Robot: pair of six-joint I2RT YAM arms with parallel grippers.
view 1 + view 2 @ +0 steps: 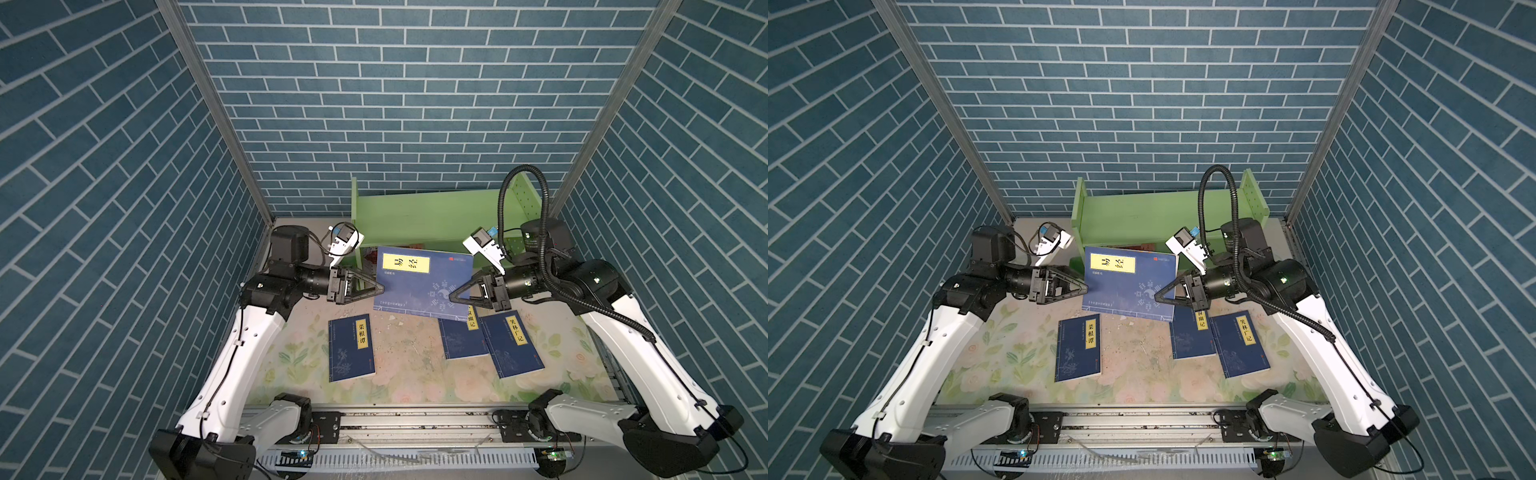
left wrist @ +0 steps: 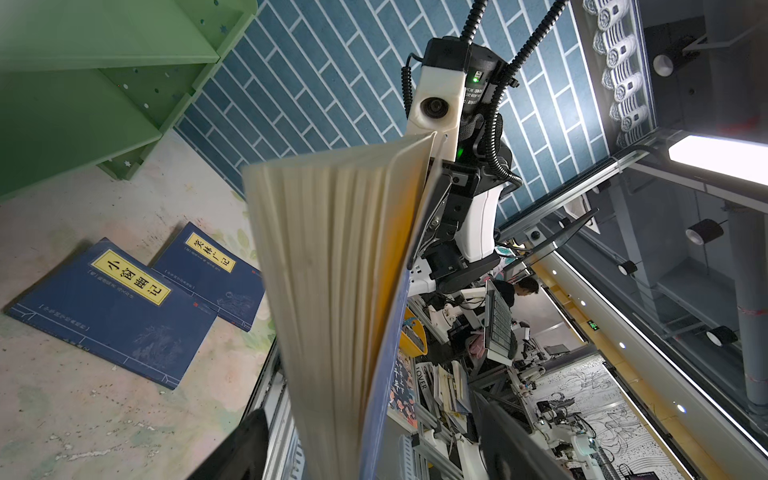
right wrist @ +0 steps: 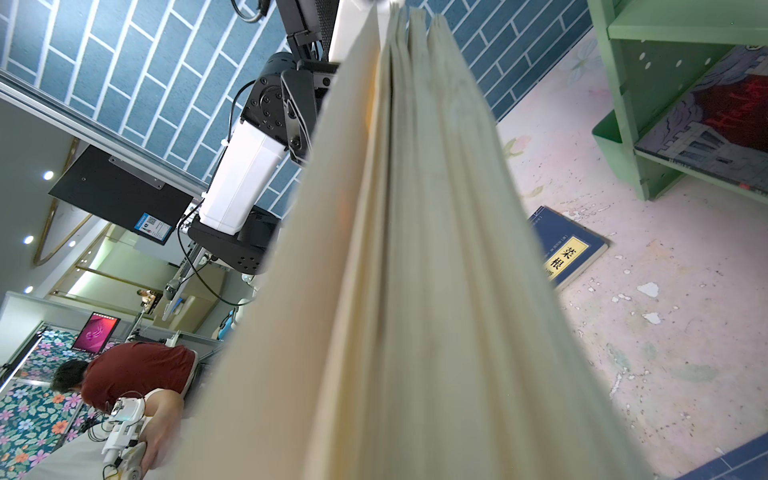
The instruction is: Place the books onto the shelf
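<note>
Surface: floral tabletop.
Held: 易经 book aloft mid-frame, cover up, long axis left-right.
Right gripper: clamped on right edge.
Left gripper: spread around left edge.

It was a robotics lab: the work cell had printed blue brick panels on an aluminium frame, and beyond it were a monitor and a worker.
</note>
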